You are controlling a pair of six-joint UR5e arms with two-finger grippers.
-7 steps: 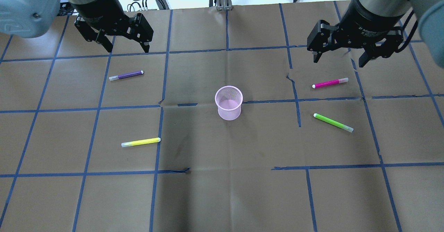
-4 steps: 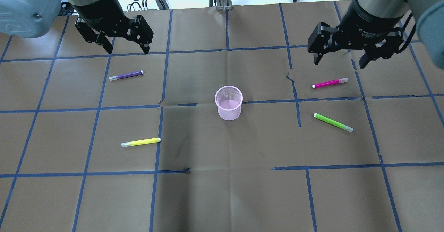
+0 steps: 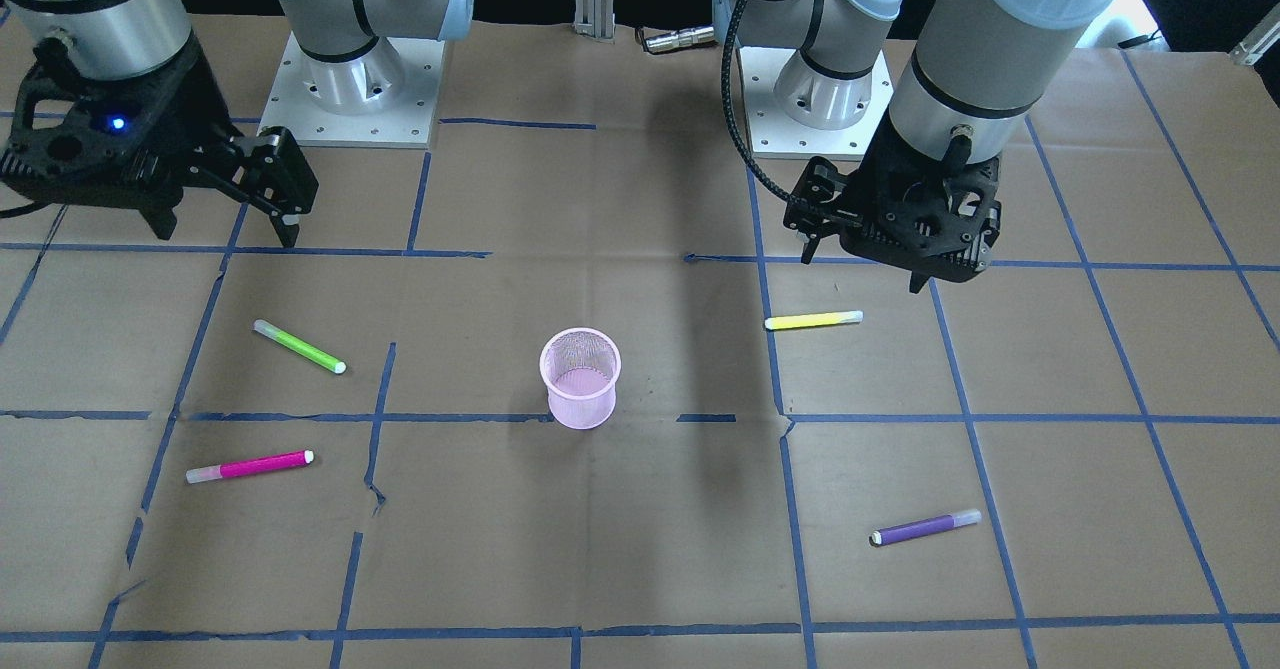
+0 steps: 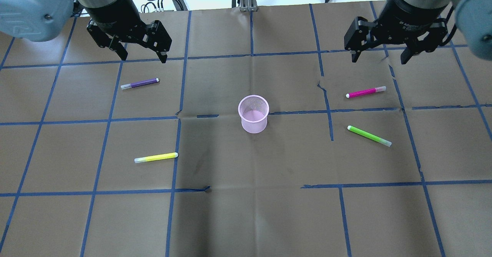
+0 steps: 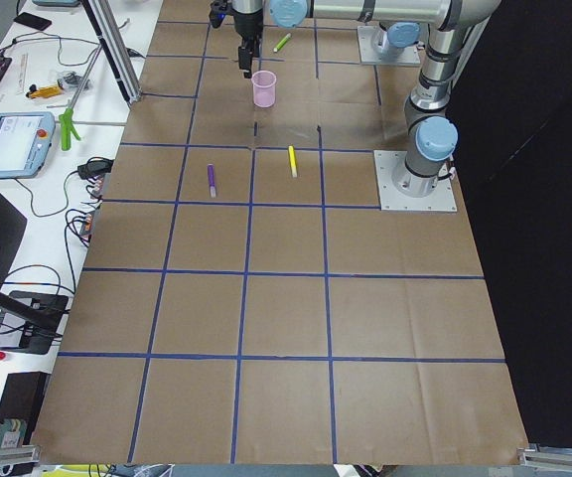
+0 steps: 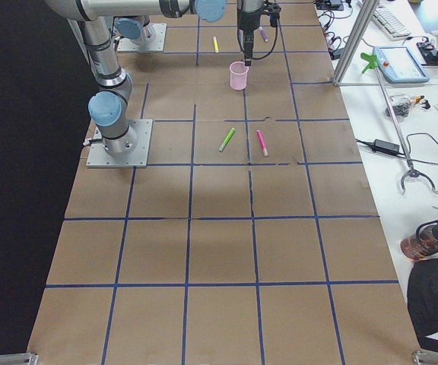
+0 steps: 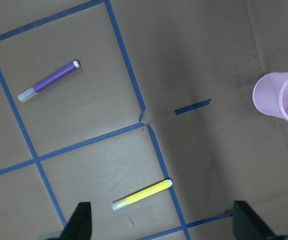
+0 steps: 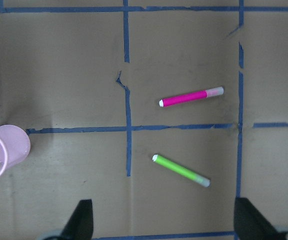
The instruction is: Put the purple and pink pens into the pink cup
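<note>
**Operator:** How did your grippers stand?

**Robot:** My left gripper [image 4: 144, 59] hung at the upper left of the overhead frame. Its jaws were spread wide and it held nothing. My right gripper [image 4: 378, 61] hung at the upper right, just as wide apart and likewise holding nothing. Both were clear of the table.

**Operator:** And the pens you were after?

**Robot:** The slim purple pen [image 4: 140, 83] with a clear cap lay flat just below my left gripper in the overhead frame, apart from its fingertips. In my left wrist view it sat at the upper left. The slim pink pen [image 4: 366, 92], also clear-capped, lay flat just below my right gripper, nearly level across the frame. Neither pen touched anything but the paper.

**Operator:** Where was the cup?

**Robot:** The pink mesh cup [image 4: 253, 115] stood upright at the middle of the overhead frame, between the two pens and well apart from each. Both pens lay outside it.

**Operator:** What else was on the table?

**Robot:** A yellow highlighter pen [image 4: 156, 157] lay at the lower left of the cup, below the purple one. A green highlighter pen [image 4: 369, 135] lay aslant at the cup's right, just below the pink one. Everything rested on the brown paper table cover [image 4: 246, 218], which was crossed by blue tape lines [image 4: 103, 122].
</note>
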